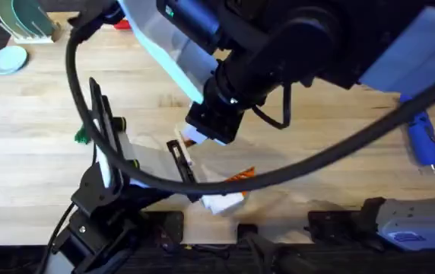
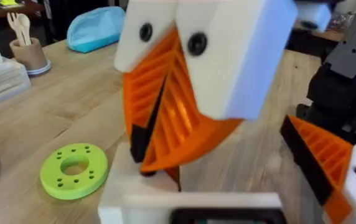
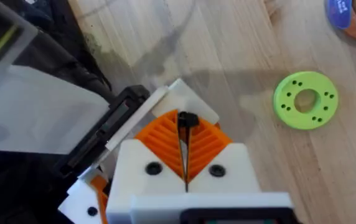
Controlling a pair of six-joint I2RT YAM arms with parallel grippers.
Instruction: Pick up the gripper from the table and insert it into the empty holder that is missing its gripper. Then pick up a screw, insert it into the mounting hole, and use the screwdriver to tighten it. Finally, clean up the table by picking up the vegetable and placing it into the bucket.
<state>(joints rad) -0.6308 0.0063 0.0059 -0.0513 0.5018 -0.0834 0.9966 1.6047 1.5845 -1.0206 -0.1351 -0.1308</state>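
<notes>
A green disc (image 3: 305, 100) with holes lies flat on the wooden table (image 3: 240, 56).

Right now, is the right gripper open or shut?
Shut: in the right wrist view, the right gripper has its orange pads pressed together on a small dark object.

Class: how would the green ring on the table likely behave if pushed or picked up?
The green ring lies flat, so it would probably slide rather than roll or tip. It looks like rigid plastic with small holes, likely stiff and light. Its low edge may be awkward to pinch.
</notes>
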